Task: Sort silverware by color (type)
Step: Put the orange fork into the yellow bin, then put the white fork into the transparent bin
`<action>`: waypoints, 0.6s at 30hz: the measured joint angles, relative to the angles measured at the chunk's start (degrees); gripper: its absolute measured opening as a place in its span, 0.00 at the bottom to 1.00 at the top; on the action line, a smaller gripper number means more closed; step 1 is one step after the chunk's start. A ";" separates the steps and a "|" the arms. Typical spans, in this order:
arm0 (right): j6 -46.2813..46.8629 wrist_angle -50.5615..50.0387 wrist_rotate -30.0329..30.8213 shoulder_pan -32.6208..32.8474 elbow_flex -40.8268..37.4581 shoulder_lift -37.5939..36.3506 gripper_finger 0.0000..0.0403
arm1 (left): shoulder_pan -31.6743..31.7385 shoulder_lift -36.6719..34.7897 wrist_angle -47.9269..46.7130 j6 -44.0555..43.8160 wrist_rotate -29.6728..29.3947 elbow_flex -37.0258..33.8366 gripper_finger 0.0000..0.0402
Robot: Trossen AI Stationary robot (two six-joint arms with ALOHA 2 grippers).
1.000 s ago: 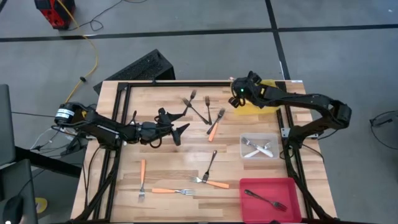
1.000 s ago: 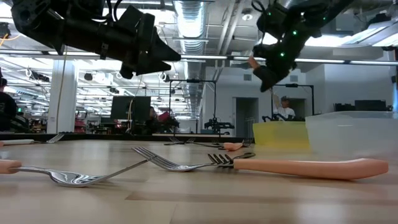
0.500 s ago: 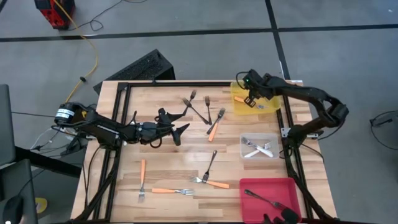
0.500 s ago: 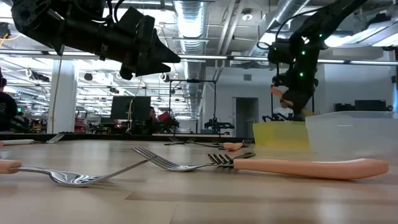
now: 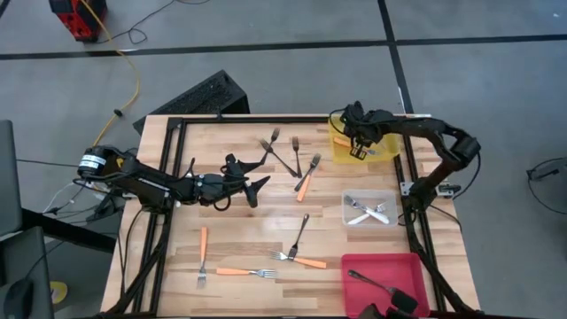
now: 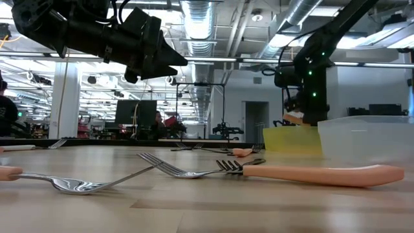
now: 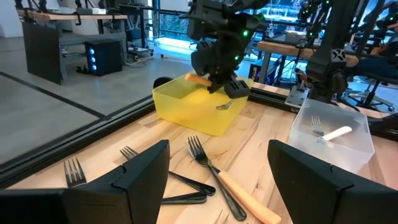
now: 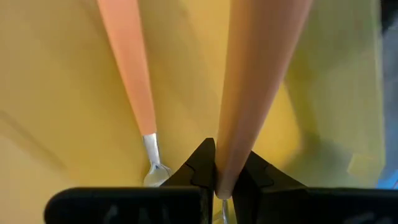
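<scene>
The right end effector (image 5: 360, 144) hangs over the yellow bin (image 5: 386, 152) at the far right corner of the tabletop (image 5: 230, 235), its fingers clamped on an orange-handled fork (image 8: 258, 81). In the right wrist view that handle runs straight out from between the fingertips, with the bin's yellow floor directly beyond it and another orange-handled fork already lying there (image 8: 127, 68). So the held fork sits right above its bin, long axis pointing down into it; letting go looks like the next step.

The left end effector (image 5: 254, 182) hovers with its fingers spread wide and empty, over the middle of the tabletop toward the left edge. It is the nearer arm to the loose forks: an orange-handled fork (image 5: 304, 183) and four dark forks (image 5: 285, 156) lie just to its right, toward the far edge, and its wrist view shows them straight ahead, handles running roughly toward it.
</scene>
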 joint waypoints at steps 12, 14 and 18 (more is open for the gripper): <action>-2.70 1.42 -1.80 -0.11 0.54 2.32 0.34 | 0.00 0.01 -0.48 -0.02 -0.02 0.00 0.64; -2.88 1.13 -2.09 -0.11 1.23 2.40 0.38 | 0.00 0.01 -0.48 -0.02 -0.02 0.00 0.64; -2.97 0.13 -3.94 -0.11 4.10 2.43 0.42 | 0.00 0.01 -0.84 -0.64 -0.01 0.00 0.64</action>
